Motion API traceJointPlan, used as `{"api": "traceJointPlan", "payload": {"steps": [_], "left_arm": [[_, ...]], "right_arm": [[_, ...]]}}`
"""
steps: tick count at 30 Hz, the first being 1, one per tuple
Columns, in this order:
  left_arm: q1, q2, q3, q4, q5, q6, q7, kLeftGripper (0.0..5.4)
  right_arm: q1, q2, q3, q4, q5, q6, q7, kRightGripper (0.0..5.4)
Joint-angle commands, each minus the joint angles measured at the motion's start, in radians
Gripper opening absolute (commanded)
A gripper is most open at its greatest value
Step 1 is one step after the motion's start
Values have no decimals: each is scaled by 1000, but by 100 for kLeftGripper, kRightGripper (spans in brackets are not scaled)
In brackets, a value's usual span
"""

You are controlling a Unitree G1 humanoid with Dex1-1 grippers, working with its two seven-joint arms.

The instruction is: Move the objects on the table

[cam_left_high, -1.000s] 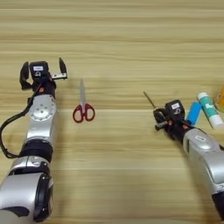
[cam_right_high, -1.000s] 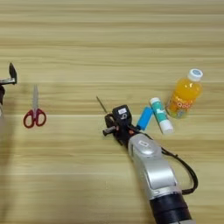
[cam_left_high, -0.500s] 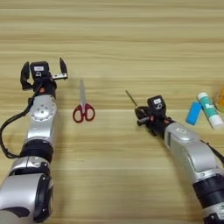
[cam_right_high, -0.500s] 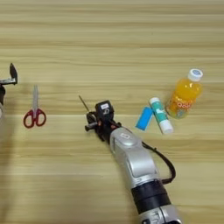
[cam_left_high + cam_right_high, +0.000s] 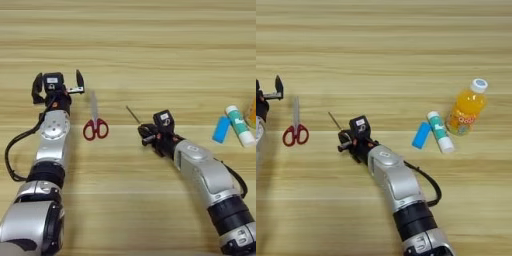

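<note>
My right gripper (image 5: 146, 136) sits at centre frame with its jaws closed on the screwdriver (image 5: 133, 114); the thin shaft pokes out toward the upper left, and the handle is hidden in the grip. My left gripper (image 5: 56, 85) is at the left, jaws spread wide and holding nothing, hovering just left of the scissors (image 5: 94, 122). The scissors lie flat on the counter (image 5: 150, 50), red handles toward the bottom, blades pointing up. In the right-eye view I see the blue block (image 5: 421, 135) right of centre with the glue stick (image 5: 439, 132) just beside it on its right, both lying down. The bottle (image 5: 467, 107) stands upright just right of the glue stick, near the right side.
</note>
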Motion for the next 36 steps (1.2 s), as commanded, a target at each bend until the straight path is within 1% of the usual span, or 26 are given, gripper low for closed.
{"api": "traceJointPlan", "payload": {"steps": [1, 4, 8, 10, 11, 12, 15, 22, 25, 29, 32, 36], "left_arm": [[8, 2, -3, -10, 12, 18, -5, 540], [8, 3, -2, -11, 11, 19, -6, 540], [9, 3, -2, -13, 11, 20, -6, 540], [9, 3, -2, -13, 11, 20, -6, 540], [9, 3, -1, -13, 11, 20, -6, 540], [9, 3, -1, -12, 11, 19, -6, 540], [10, 1, -2, -12, 12, 19, -4, 540], [13, -3, -6, -17, 16, 19, 0, 540], [14, -5, -8, -21, 17, 19, 2, 540], [18, -8, -12, -27, 18, 21, 6, 540], [20, -11, -14, -31, 20, 22, 8, 540], [21, -16, -16, -36, 22, 23, 12, 540]], "right_arm": [[-11, 26, 8, 55, 4, 18, 1, 88], [-28, 38, 15, 83, 7, -13, 10, 88], [-35, 32, 7, 102, 7, -36, -1, 88], [-37, 26, 7, 105, -1, -53, -8, 125], [-38, 23, 10, 107, -5, -66, -7, 129], [-38, 18, 15, 106, -12, -80, -7, 148], [-34, -1, 36, 88, -52, -140, -17, 177], [7, -39, 45, -44, -95, -194, -25, 247], [30, -56, 41, -121, -101, -194, -27, 277], [72, -84, 27, -248, -96, -172, -29, 323], [110, -115, -5, -331, -90, -155, -34, 362], [181, -168, -93, -435, -68, -119, -48, 401]]}}
